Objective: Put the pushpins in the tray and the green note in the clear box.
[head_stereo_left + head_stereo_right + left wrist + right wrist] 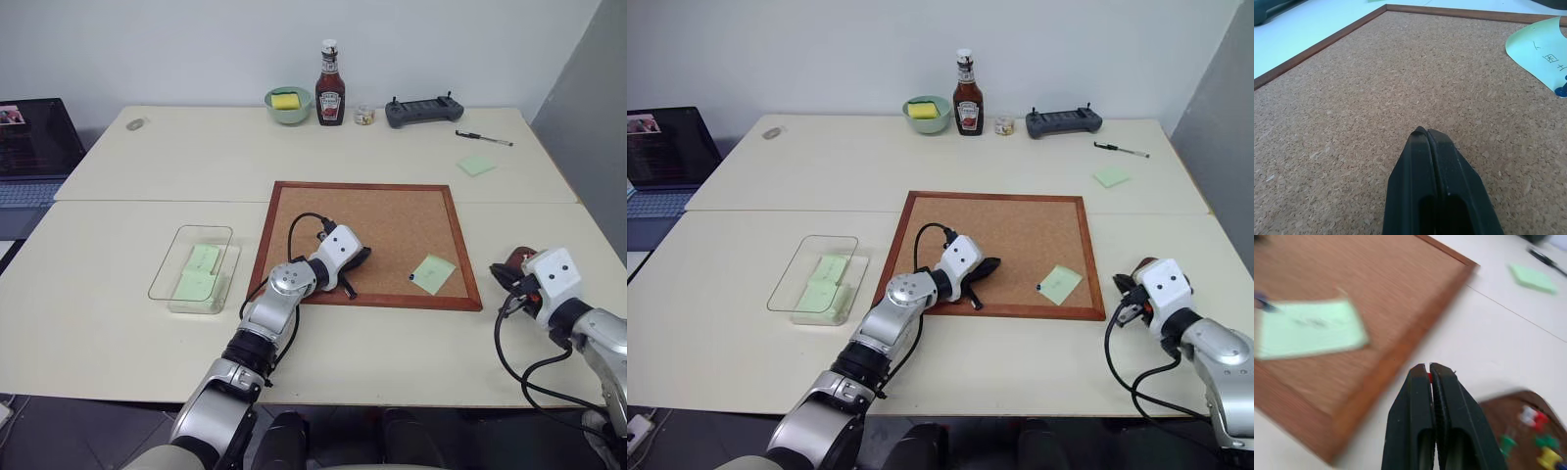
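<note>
You're looking at an office or lab: pale tables (147, 323) pushed together, laptop (34, 147), corkboard (392, 220), pen (483, 139), handheld controller (423, 111), bare white wall.

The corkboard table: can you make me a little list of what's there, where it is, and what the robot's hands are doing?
corkboard: flat on the table
green note: on the corkboard, blue pushpin at its edge
clear box: beside the corkboard, green notes inside
tray: pins inside, by the right gripper
left gripper: shut, over the cork
right gripper: shut, something red pinched at the tips
</note>
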You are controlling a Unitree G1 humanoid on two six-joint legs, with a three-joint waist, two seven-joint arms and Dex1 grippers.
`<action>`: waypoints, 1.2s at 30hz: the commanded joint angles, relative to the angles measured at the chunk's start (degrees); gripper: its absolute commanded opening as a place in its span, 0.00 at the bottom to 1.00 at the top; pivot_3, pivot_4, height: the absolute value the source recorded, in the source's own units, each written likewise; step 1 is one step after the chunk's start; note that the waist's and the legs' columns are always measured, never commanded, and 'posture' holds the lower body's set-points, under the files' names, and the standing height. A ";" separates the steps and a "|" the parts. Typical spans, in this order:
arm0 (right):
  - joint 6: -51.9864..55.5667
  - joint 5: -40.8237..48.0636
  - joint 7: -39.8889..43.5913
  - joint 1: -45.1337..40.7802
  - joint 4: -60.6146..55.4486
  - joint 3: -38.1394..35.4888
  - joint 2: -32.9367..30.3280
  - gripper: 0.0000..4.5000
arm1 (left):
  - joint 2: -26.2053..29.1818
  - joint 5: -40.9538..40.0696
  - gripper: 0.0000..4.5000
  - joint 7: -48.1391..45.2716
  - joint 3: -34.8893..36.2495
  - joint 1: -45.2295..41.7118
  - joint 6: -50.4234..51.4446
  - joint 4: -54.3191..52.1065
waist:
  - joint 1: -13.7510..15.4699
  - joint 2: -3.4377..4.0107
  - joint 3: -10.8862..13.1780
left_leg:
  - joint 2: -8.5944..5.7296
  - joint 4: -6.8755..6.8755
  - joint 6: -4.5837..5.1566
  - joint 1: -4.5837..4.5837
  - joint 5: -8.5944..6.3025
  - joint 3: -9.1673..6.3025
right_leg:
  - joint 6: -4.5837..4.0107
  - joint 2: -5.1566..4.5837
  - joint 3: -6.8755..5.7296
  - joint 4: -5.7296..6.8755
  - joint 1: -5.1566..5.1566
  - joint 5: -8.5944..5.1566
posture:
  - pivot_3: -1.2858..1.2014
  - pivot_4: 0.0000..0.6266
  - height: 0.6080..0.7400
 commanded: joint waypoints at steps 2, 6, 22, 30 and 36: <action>-1.05 -3.55 -4.08 -2.18 0.83 -0.97 0.19 0.01 | -0.61 1.39 0.00 -0.28 -2.15 1.42 0.68 2.63 | 0.01 0.04 -0.02 | 0.00 -0.01 0.00 -0.01 0.00 -0.01 | 0.00 0.00 -0.01 -0.01 -0.01 0.00 | 0.52 0.24 1.00; -0.49 -5.88 -5.69 -2.60 2.31 -0.91 -0.46 0.01 | -0.46 1.38 0.00 -0.31 -2.06 1.63 0.75 2.37 | 0.02 0.04 -0.03 | 0.00 0.00 0.00 -0.01 0.00 -0.01 | 0.00 0.00 0.00 -0.01 0.01 0.00 | 0.52 0.24 1.00; -0.42 -8.84 -6.16 -3.20 3.53 -1.05 -1.09 0.29 | -0.34 1.55 0.00 -0.61 -2.15 1.99 0.87 1.95 | -0.01 0.08 -0.05 | 0.01 0.00 0.00 0.00 0.00 0.00 | 0.00 0.01 0.00 -0.01 0.00 0.00 | 0.52 0.24 1.00; -0.93 -8.82 -6.37 -3.24 3.22 -1.95 -0.78 0.29 | -0.39 1.70 0.00 -0.65 -2.19 2.02 0.79 2.11 | -0.01 0.07 -0.05 | 0.01 0.00 0.00 0.00 0.00 0.00 | 0.00 0.00 0.00 -0.02 0.01 0.00 | 0.52 0.24 1.00; -2.49 -1.04 -1.22 -3.10 -1.24 -4.27 1.12 0.29 | -0.25 1.81 0.00 -0.77 -2.14 2.18 0.67 2.09 | -0.10 0.07 -0.05 | 0.01 0.00 0.00 -0.01 0.00 0.00 | 0.00 0.00 0.00 -0.02 0.01 0.00 | 0.52 0.24 1.00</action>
